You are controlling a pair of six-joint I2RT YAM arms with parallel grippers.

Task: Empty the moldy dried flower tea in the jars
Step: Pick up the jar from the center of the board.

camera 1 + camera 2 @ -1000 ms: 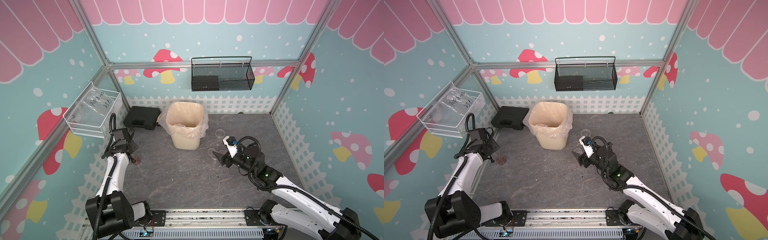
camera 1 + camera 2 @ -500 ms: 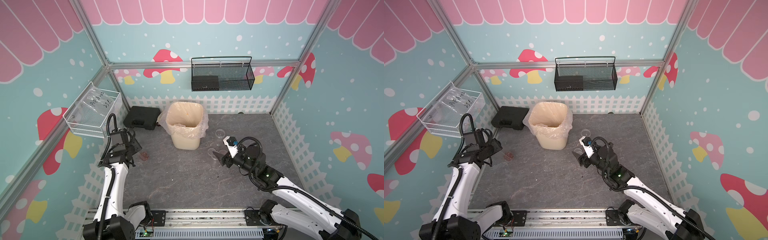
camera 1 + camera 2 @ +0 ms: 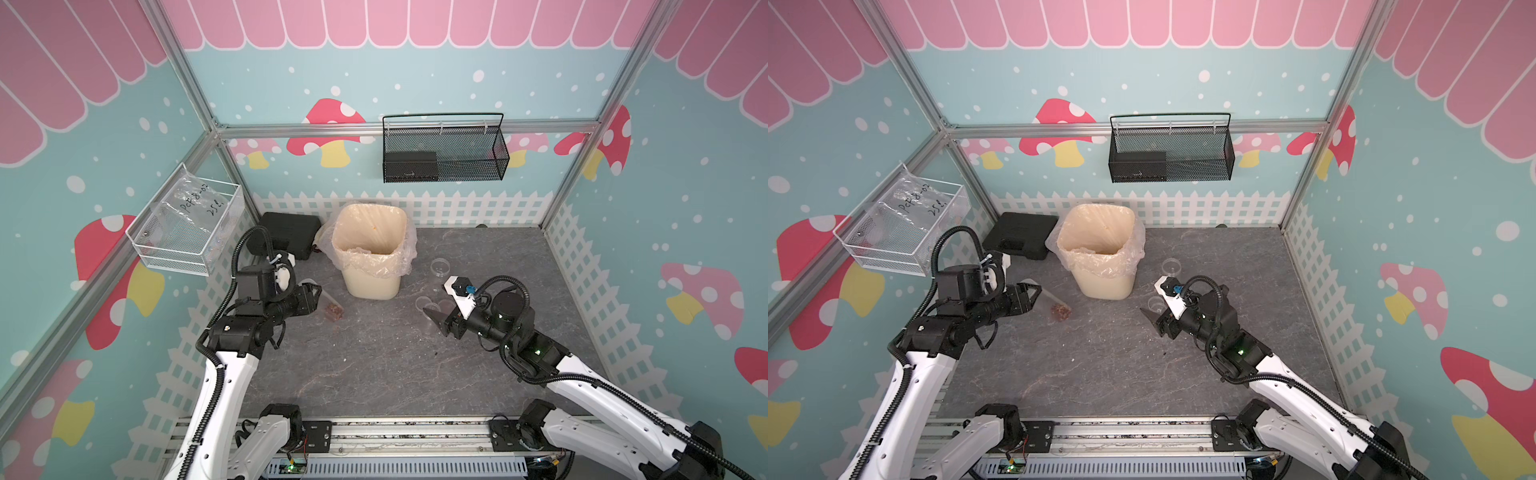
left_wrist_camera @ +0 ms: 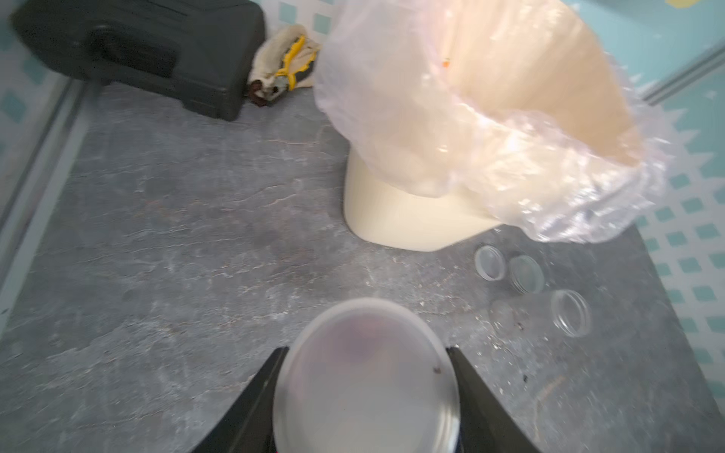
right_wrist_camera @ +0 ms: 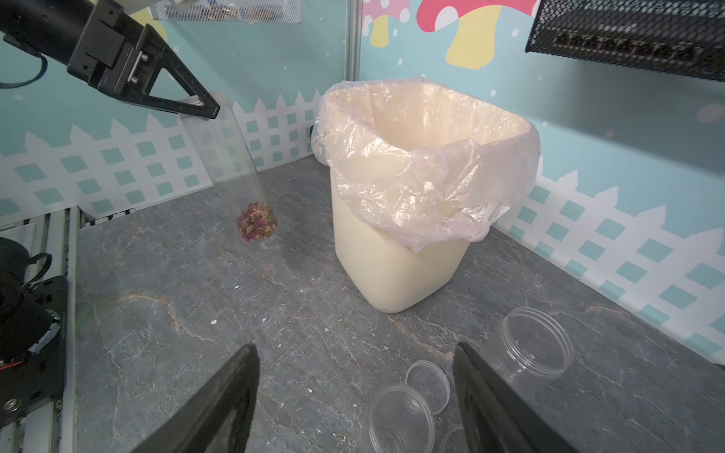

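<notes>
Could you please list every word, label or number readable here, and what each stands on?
"PeT8-02", handwritten on the clear plastic bag in the white wire basket; letters uncertain.
"25" and an unclear mark, below it on the same bag.
Print on the black box in the black mesh basket: too small or blurred to read.
No other text.
</notes>
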